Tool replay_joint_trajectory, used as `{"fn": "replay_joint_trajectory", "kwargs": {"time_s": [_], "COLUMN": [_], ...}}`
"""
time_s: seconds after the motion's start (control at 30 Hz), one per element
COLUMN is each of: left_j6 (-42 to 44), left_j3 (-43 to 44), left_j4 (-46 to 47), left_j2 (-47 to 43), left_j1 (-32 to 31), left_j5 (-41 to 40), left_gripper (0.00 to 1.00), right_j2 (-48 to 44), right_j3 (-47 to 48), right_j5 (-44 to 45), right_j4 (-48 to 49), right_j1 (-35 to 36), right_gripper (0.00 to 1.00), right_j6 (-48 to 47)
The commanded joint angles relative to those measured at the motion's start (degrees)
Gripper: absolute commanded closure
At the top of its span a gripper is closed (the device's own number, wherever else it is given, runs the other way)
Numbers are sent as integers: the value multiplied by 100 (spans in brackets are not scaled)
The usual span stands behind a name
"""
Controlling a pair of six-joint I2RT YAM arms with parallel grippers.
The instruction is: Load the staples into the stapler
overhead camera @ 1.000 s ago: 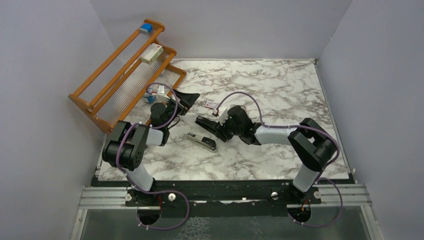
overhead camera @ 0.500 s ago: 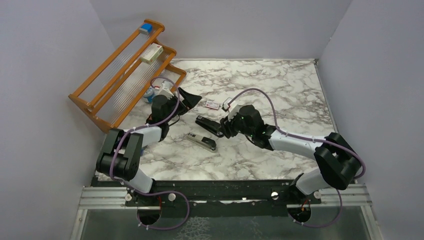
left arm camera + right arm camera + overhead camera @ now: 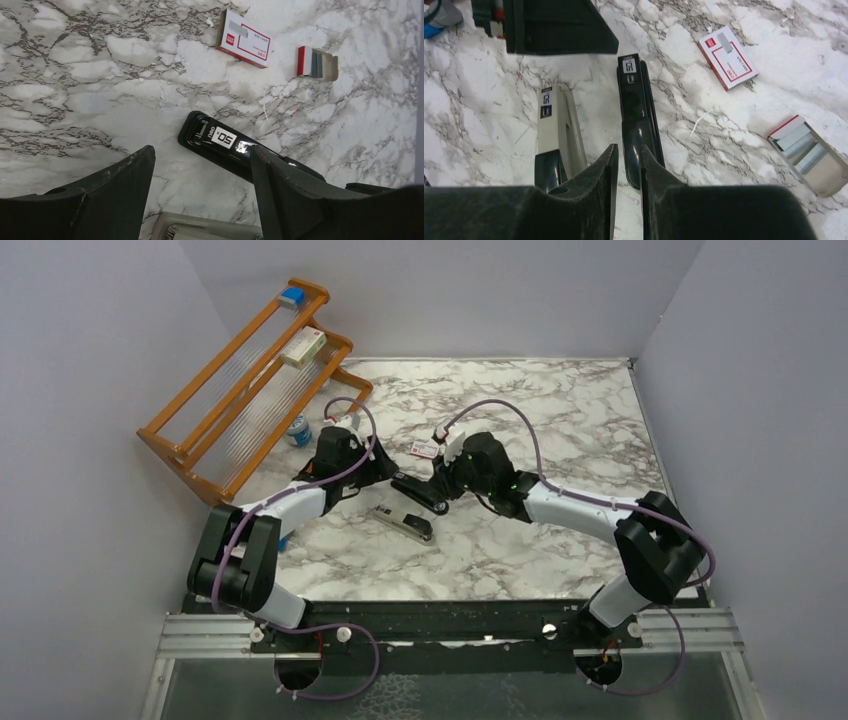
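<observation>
Staples (image 3: 804, 150) lie in the tray (image 3: 827, 178) near the stapler (image 3: 636, 110), plain from both wrists. Left gripper (image 3: 200, 150) spread over the stapler's tip; right gripper (image 3: 628, 150) nearly closed over its rear, grip unclear.

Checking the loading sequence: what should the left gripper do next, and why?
Probably lower the open left gripper and close on the labelled end of the black stapler: it hangs astride that end, while the right gripper sits nearly shut over the rear.
</observation>
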Motion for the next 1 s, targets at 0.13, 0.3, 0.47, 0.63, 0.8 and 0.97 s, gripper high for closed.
{"fn": "replay_joint_trajectory", "kwargs": {"time_s": [0.13, 0.3, 0.47, 0.63, 0.8, 0.97], "left_j6": [335, 354, 406, 455, 318, 124], "left_j3": [489, 692, 799, 819, 717, 507], "left_j4": [-319, -343, -318, -294, -243, -68], "left_j2": [576, 881, 1066, 1123, 1112, 1042], "left_j1": [-78, -196, -332, -500, -670, -920], "left_j5": [215, 211, 282, 363, 480, 524], "left_gripper": [27, 26, 32, 38, 41, 42], "right_j2": [525, 711, 628, 584, 483, 301], "right_j3": [622, 750, 631, 563, 497, 324], "right_j5": [-295, -301, -172, 157, 558, 619], "right_j4": [-784, -1078, -1136, -1272, -1392, -1351], "right_j1": [-4, -6, -4, -5, -74, -295], "right_gripper": [75, 75, 76, 76, 76, 76], "right_j6": [-34, -193, -273, -432, -561, -595]}}
